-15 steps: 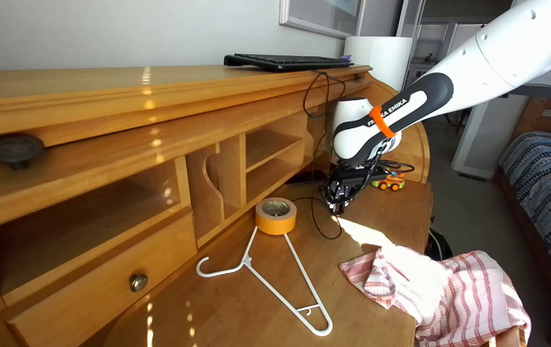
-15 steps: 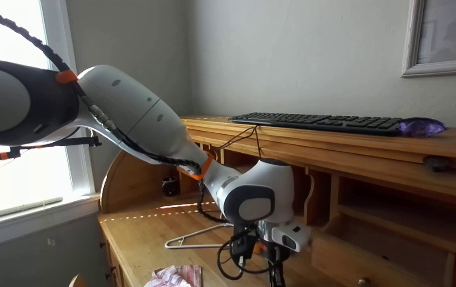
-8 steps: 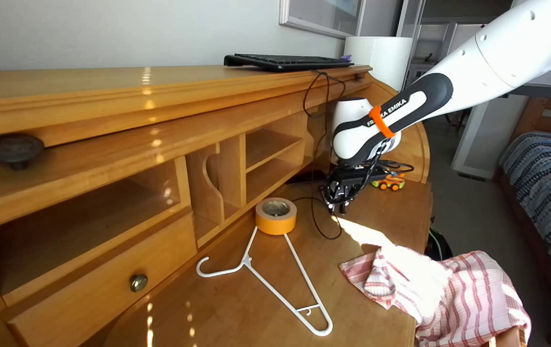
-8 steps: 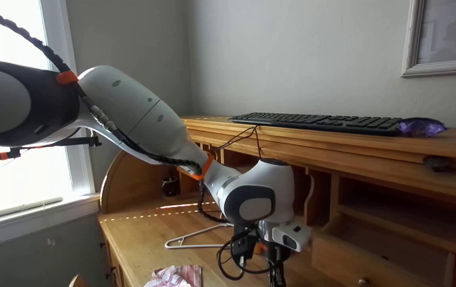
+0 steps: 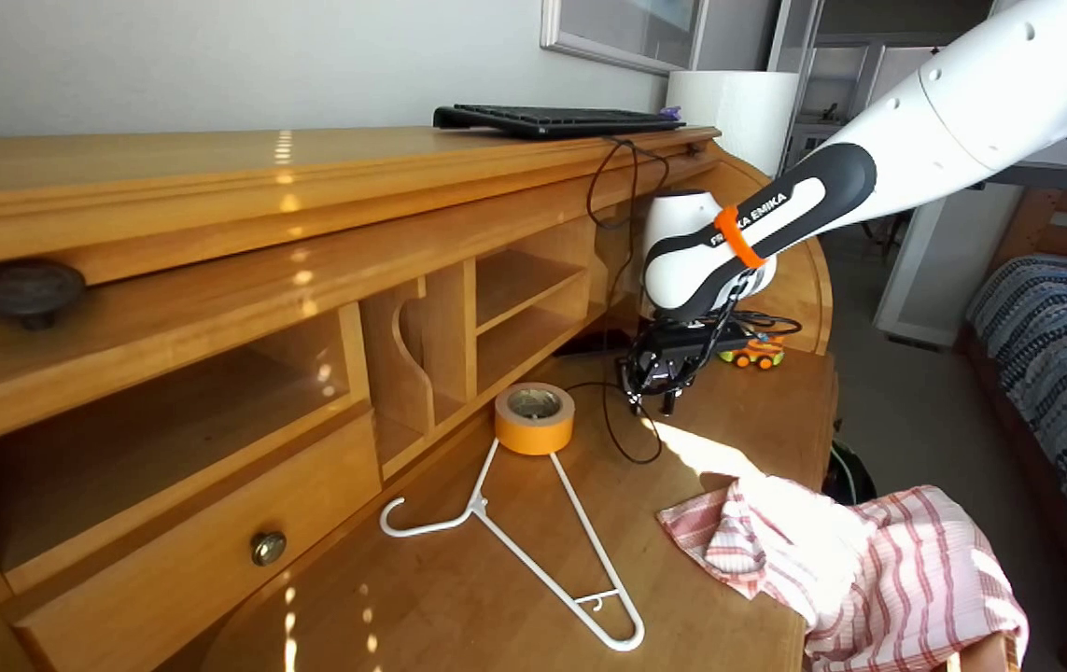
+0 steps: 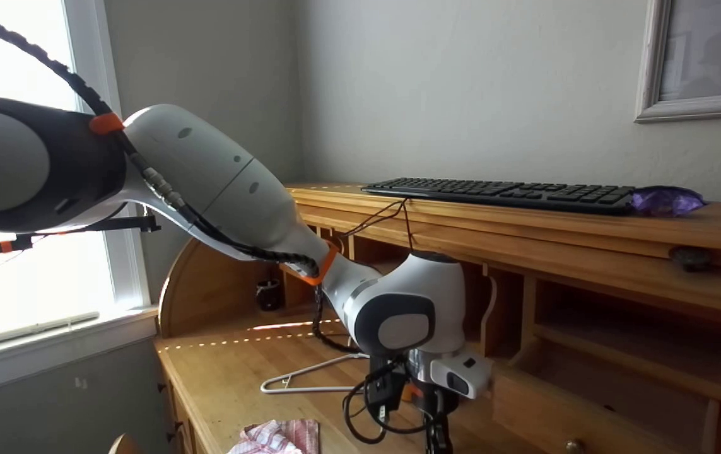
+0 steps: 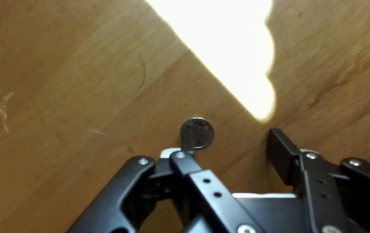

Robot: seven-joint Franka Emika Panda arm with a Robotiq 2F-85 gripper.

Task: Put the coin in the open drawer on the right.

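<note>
The gripper (image 7: 231, 139) is low over the desk (image 5: 458, 616), and its two fingers (image 7: 282, 158) stand wide apart, with wood showing in the gap. The coin (image 7: 203, 132) lies flat on the desk at one finger of the gripper; in the wrist view, the tip of this finger covers a part of it. Whether the finger touches the coin, I cannot tell. The gripper's other finger is well apart from the coin, and a patch of sunlight (image 7: 233, 55) comes to a point near that finger.

In an exterior view, the small drawer (image 6: 549, 407) is pulled out, so that one can look inside it. It is to one side of the gripper; how near, I cannot tell.

Near the gripper there is also an orange roll of tape (image 5: 534, 437). A white hanger (image 5: 533, 563) begins at this tape and reaches farther away from the gripper. In an exterior view, a red and white cloth (image 5: 855, 560) lies nearer to the camera than the gripper, over the desk's edge, and a toy car (image 5: 759, 355) is seen just behind the gripper. Higher than the gripper, in both exterior views, a black keyboard (image 6: 505, 191) rests on top of the desk.
</note>
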